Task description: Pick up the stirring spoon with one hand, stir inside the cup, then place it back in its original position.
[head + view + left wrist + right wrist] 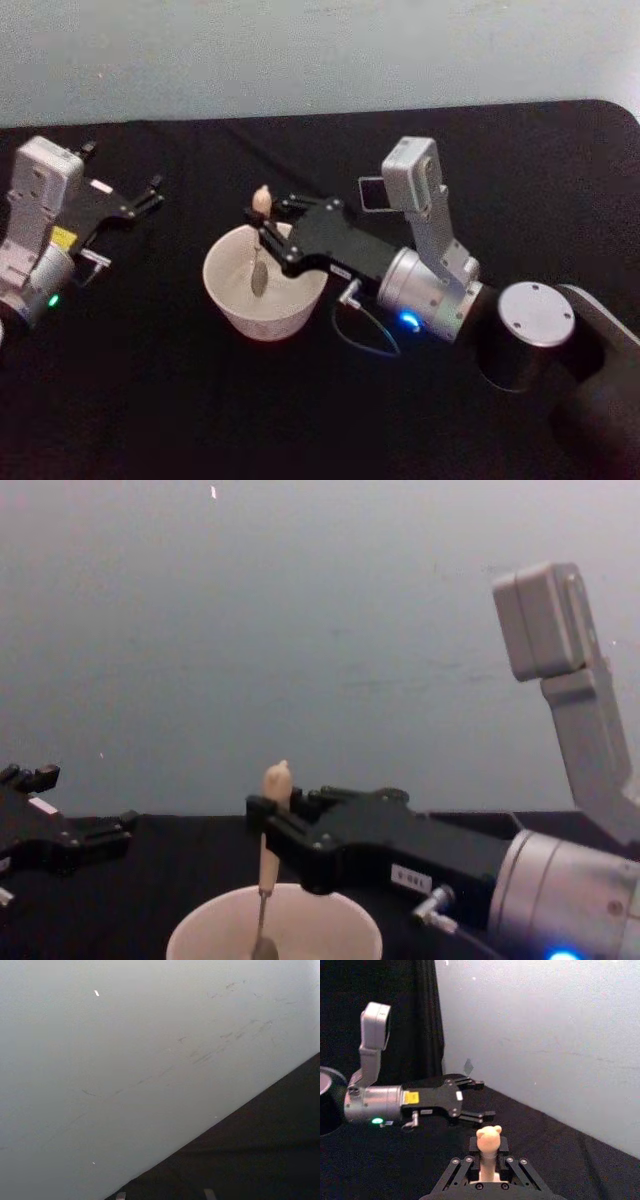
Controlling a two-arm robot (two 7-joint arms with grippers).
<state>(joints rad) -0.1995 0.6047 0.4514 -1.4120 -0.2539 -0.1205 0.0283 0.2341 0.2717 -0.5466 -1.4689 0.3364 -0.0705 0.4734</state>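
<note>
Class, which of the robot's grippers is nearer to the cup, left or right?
Right. The right gripper sits over the cup, shut on the stirring spoon whose bowl dips inside; the left gripper hangs open well off to the cup's left.

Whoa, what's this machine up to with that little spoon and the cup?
The robot's right gripper has its jaws shut on the stirring spoon, gripping its pale handle. It holds the spoon upright with the small bowl down inside the cream cup, which stands on the black table. This looks like the stirring step. The left gripper sits idle off to the left, jaws open, holding nothing.
</note>
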